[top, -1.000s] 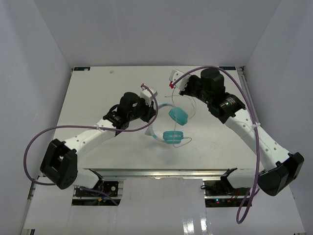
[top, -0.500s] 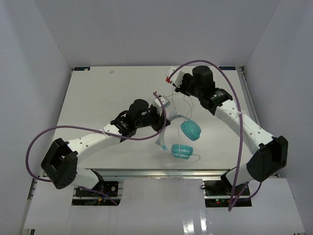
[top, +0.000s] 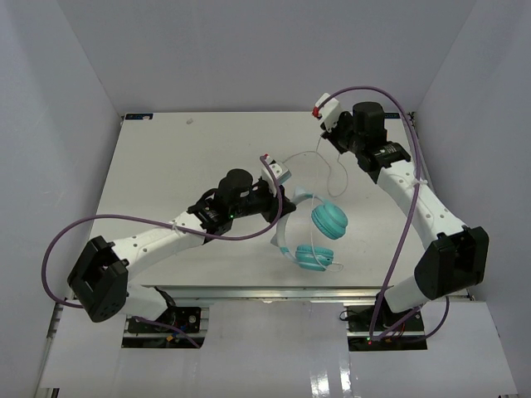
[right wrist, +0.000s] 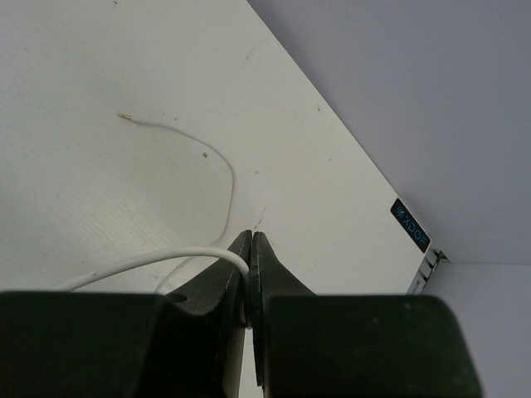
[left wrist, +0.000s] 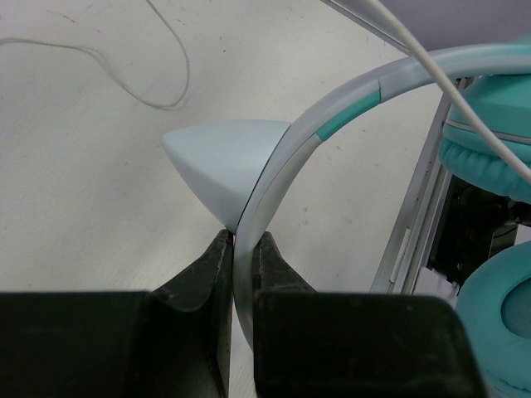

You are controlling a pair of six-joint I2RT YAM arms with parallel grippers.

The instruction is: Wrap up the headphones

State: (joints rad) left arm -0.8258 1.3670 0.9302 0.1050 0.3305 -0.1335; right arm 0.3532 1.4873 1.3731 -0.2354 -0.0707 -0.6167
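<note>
The headphones (top: 329, 220) sit toward the near right of the white surface (top: 166, 166), close to its front edge. From above, you can see the two teal ear cups, one (top: 314, 257) nearer the edge than the other. You cannot tell from the overhead view whether the cups touch the surface.

The pale headband (left wrist: 332, 116) arches up and away from the cups to the left. It has a teal segment partway along its length. Your left claw (left wrist: 241, 257) is clamped tight on that band, one finger on each face, with the band curving up and to the right out of the grip. In the left wrist view the cups lie to the right of the band, over the metal rail (left wrist: 415, 215) at the surface's edge.

The thin whitish cable (top: 323, 166) loops from the headphones toward the far right. Your right claw (right wrist: 249, 249) pinches it there, the fingers closed nearly together with the cord caught between their tips. Beyond the pinch, a free stretch of cable curves across the surface and ends in a small metal plug (right wrist: 124, 116) lying flat.

The right arm reaches to the far right part of the surface, the left arm to its middle, and the two claws are well apart.
</note>
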